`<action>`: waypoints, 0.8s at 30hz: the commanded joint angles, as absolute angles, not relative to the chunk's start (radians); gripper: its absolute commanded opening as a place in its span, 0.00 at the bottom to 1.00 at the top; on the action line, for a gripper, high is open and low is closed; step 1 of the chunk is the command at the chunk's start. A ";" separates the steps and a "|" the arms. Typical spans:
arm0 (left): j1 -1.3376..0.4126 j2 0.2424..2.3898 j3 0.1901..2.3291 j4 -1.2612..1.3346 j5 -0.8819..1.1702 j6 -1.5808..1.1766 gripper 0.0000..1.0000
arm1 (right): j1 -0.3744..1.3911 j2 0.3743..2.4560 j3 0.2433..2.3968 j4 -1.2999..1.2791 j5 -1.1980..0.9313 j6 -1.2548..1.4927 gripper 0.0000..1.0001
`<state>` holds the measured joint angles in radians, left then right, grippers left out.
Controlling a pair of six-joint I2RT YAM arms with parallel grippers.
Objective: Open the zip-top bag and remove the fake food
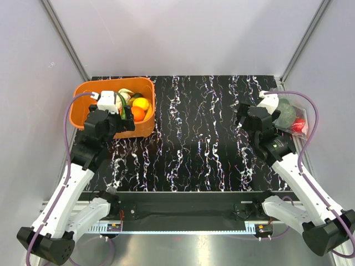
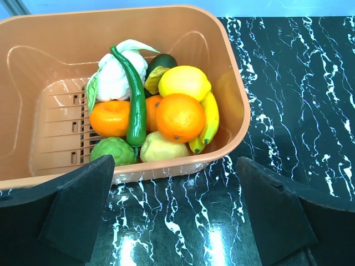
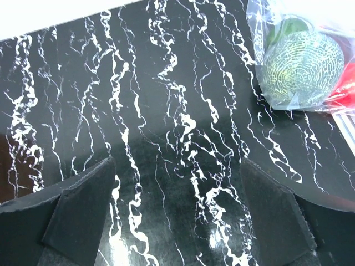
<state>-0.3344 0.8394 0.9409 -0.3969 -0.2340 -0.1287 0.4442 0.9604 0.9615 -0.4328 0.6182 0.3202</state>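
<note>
The clear zip-top bag (image 1: 293,115) lies at the table's far right edge, partly behind my right arm; it also shows at the upper right of the right wrist view (image 3: 310,61). Inside it I see a dark green piece (image 3: 302,66) and a red piece (image 3: 344,91); the maroon piece is hidden. My right gripper (image 1: 242,118) is open and empty over the bare table, left of the bag (image 3: 177,216). My left gripper (image 1: 126,119) is open and empty at the near wall of the orange basket (image 2: 175,213).
The orange basket (image 1: 89,91) stands at the back left (image 2: 233,111), holding orange and yellow fruit balls, a banana, a green pepper and a white garlic-like piece. Black marbled tabletop (image 1: 194,138) lies between the arms. White walls enclose the table.
</note>
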 commanded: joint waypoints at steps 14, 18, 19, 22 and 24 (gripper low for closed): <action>-0.337 0.827 0.963 -0.353 -0.161 -0.117 0.99 | 0.402 0.971 1.061 -0.492 0.630 0.252 1.00; -0.337 0.825 0.953 -0.342 -0.100 -0.117 0.99 | 0.302 1.032 1.072 -0.450 0.591 0.229 1.00; -0.337 0.827 0.953 -0.341 -0.103 -0.117 0.99 | 0.232 1.070 1.083 -0.421 0.565 0.229 1.00; -0.339 0.828 0.957 -0.351 -0.104 -0.115 0.99 | 0.125 1.174 1.138 -0.403 0.526 0.229 1.00; -0.339 0.819 0.953 -0.348 -0.103 -0.115 0.99 | 0.092 1.265 1.192 -0.397 0.551 0.216 1.00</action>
